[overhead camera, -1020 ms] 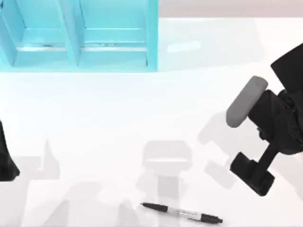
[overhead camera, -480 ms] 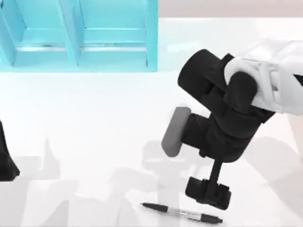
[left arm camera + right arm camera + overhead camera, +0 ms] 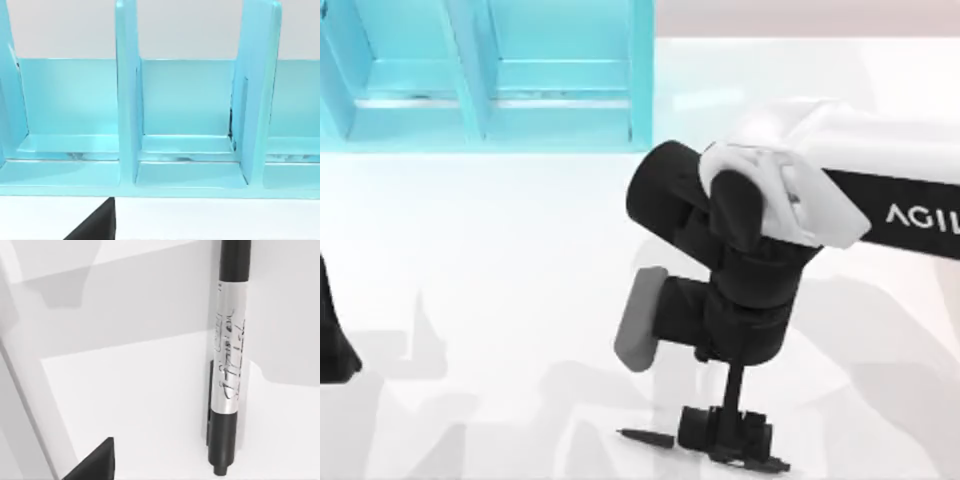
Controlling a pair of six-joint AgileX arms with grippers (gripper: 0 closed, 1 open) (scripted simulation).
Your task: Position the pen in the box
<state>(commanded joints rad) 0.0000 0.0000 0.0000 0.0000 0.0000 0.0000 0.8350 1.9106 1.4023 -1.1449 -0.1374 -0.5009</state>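
Right gripper (image 3: 725,437) hangs directly over the pen (image 3: 645,437) near the front edge of the table (image 3: 500,280), right of centre in the top view. From above, its dark body covers the pen's middle, so the tapered cap pokes out on the left and the black end peeks out on the right. How far apart its fingers stand cannot be told, nor whether they touch the pen. The right arm (image 3: 880,200) reaches in from the table's right side, white upper part with a black band and lettering, black wrist pointing down toward the front edge.

The right wrist view looks closely at the pen (image 3: 229,360) lying flat on the white surface: a silver-grey barrel with small dark print, black at both ends. A black corner of the gripper shows at the edge of that picture.

The box (image 3: 490,75), light blue with upright dividers forming compartments, stands at the back left of the table, well apart from the pen. The left wrist view faces the box (image 3: 190,115) head-on, showing its blue dividers and compartment floors, which look empty.

The left arm (image 3: 332,340) sits parked at the table's left edge, a dark shape in the top view. Whether its gripper is wide or narrow cannot be told.
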